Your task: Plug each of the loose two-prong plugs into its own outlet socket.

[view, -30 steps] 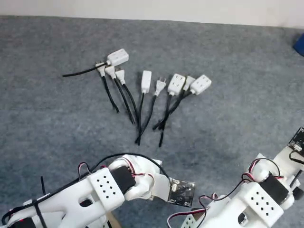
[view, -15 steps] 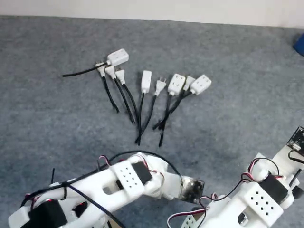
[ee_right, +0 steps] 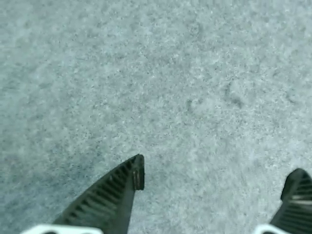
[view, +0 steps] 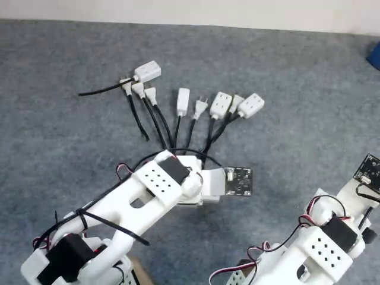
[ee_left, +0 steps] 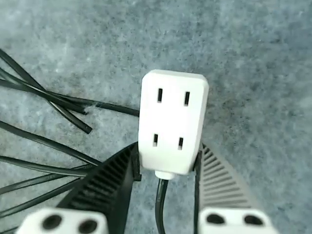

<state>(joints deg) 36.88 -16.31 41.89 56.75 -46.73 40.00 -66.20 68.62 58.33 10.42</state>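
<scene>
The worktop point(view: 309, 130) is wearing a grey, short-napped, felt-like cover that is showing mottled and speckled under both wrist cameras. A pale strip of wall point(view: 190, 10) is running along the worktop's far edge. A blue object point(view: 375, 56) is poking in at the far right corner, too cropped to identify.

Near the far edge, left of centre, a white rectangular outlet block point(view: 147, 72) is lying with three white plugs on black cables point(view: 138, 89) crowding against it; whether they are seated I cannot tell. Rightward along that edge, a narrow white socket point(view: 183, 101), a loose white two-prong plug point(view: 200, 107) with prongs pointing at the far edge, a white two-outlet socket point(view: 221, 104), a second white plug point(view: 236, 102) and a second two-outlet socket point(view: 251, 105) are lying in a row. Their black cables are trailing toward the near edge.

The white left arm point(view: 148, 196) is hanging over those cable ends at mid-worktop. A small dark circuit board point(view: 237, 181) at its wrist is carrying print too small to read. The left pincer point(ee_left: 165, 158) is sitting at the cable end of a white four-slot socket point(ee_left: 173, 124). It is clenched on that socket, but I cannot tell which socket of the row it is. The white right arm point(view: 326, 249) is sitting at the near right corner, and the right pincer point(ee_right: 218, 174) is released, spread wide over bare cover.
</scene>
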